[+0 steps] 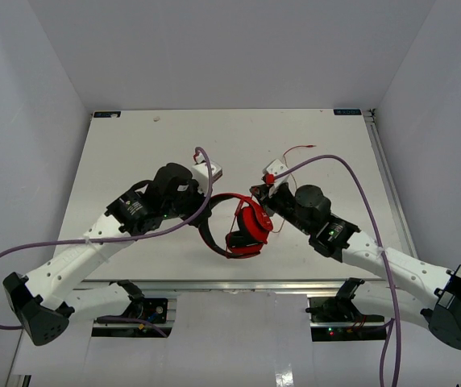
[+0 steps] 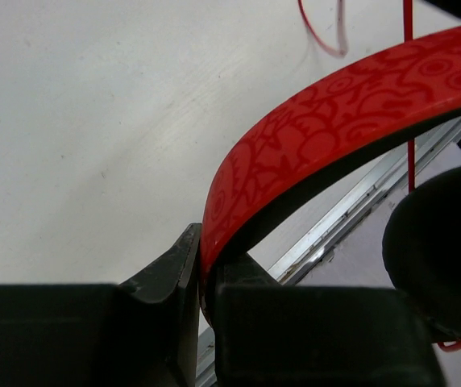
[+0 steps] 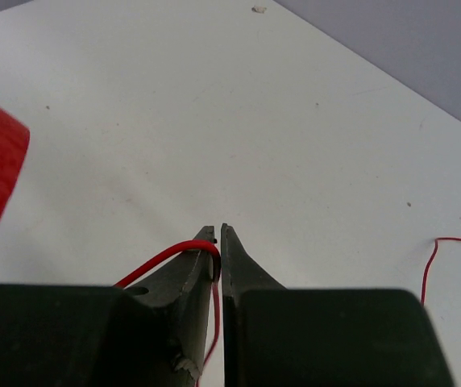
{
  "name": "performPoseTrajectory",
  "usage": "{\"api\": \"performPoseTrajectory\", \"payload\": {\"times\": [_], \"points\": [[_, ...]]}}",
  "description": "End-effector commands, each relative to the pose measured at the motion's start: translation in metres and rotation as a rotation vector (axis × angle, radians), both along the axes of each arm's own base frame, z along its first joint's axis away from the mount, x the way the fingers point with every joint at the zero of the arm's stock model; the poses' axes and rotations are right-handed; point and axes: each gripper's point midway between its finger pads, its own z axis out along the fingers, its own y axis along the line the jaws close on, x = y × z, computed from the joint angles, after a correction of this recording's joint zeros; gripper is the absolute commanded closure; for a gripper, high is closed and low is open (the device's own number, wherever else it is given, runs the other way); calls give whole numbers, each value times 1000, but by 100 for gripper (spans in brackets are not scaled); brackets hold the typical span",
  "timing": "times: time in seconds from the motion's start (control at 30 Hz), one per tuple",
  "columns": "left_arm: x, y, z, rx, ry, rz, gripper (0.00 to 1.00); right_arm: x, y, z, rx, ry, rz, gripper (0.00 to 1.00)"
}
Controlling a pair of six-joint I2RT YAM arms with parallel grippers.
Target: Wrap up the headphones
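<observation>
The red and black headphones (image 1: pixel 245 227) hang in the air over the table's front middle. My left gripper (image 1: pixel 207 216) is shut on the patterned red headband (image 2: pixel 335 113), pinched between both jaws in the left wrist view (image 2: pixel 205 278). A black earcup pad (image 2: pixel 440 250) hangs at the right of that view. My right gripper (image 1: pixel 266 185) is just right of the headphones, shut on the thin red cable (image 3: pixel 158 260), which bends over the left fingertip and runs down between the jaws (image 3: pixel 219 242). More cable trails away over the table (image 1: pixel 299 149).
The white table (image 1: pixel 134 161) ends in a metal rail (image 1: pixel 238 284) just in front of the headphones. Grey walls close in the left, right and back. Thick purple arm cables (image 1: pixel 351 173) loop over both arms.
</observation>
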Motion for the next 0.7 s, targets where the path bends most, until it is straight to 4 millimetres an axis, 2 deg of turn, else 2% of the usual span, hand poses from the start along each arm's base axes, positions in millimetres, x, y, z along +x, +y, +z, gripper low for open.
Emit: {"api": "performPoseTrajectory", "payload": {"times": [0.0,0.17,0.3,0.43,0.57,0.67], "points": [[-30,5,-16,85,89,-119,100,23,-17,81,163,-178,-126,85],[-29,2,-14,81,91,-127,100,24,-15,78,171,-183,-122,84],[-22,8,-17,122,80,-85,100,27,-16,80,166,-189,-133,85],[-2,25,-22,217,39,37,100,24,-18,89,157,-199,-118,92],[17,38,-21,283,-7,153,100,16,-14,95,130,-180,-70,92],[29,43,-12,291,-58,209,100,6,-6,90,92,-124,0,92]]}}
